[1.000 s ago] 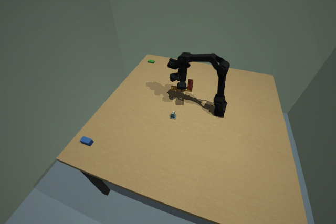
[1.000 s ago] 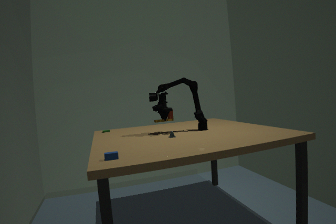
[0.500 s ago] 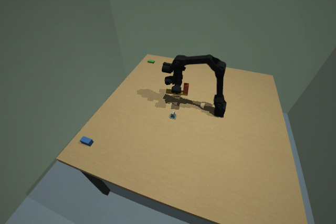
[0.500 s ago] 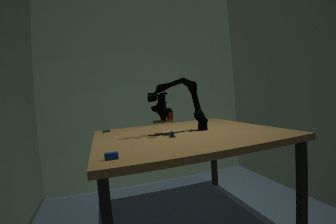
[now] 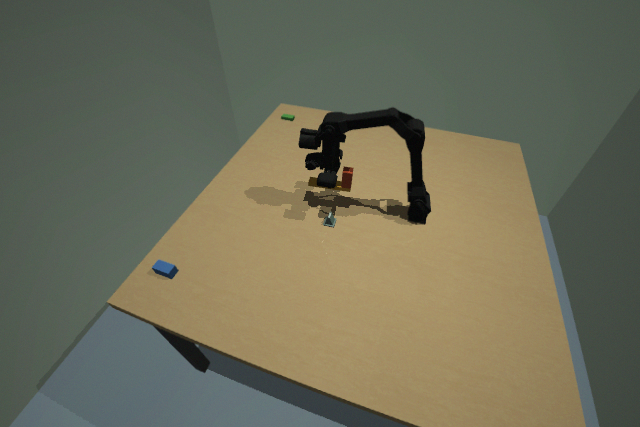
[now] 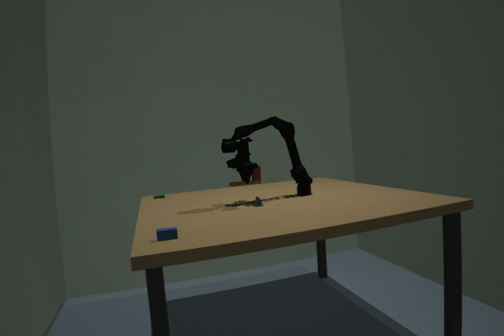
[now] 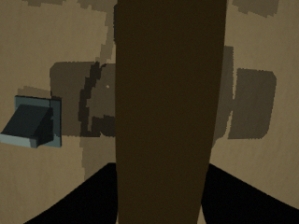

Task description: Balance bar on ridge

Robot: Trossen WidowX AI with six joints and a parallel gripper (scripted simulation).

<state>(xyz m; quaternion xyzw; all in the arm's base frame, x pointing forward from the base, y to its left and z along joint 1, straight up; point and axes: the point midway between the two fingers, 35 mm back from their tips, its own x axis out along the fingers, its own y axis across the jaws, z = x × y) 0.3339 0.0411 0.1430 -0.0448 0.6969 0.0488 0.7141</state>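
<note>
The yellow bar (image 5: 313, 182) (image 6: 235, 183) (image 7: 168, 93) is held in the air, roughly level, with a red block (image 5: 347, 177) (image 6: 257, 173) standing on its end nearer the arm's base. My gripper (image 5: 328, 186) (image 6: 246, 182) (image 7: 159, 174) is shut on the bar between its ends. The ridge (image 5: 329, 220) (image 6: 257, 203) (image 7: 33, 123) is a small grey-teal wedge on a square foot, standing on the table. It is not under the bar; in the wrist view it lies left of the bar. The bar's far side is hidden.
A blue block (image 5: 164, 268) (image 6: 166, 234) lies near the table's front left corner. A green block (image 5: 287, 116) (image 6: 159, 197) lies at the back left corner. The arm's base (image 5: 418, 210) (image 6: 304, 188) stands right of the ridge. The arm's shadow falls across the table (image 5: 413, 308) (image 6: 346, 210).
</note>
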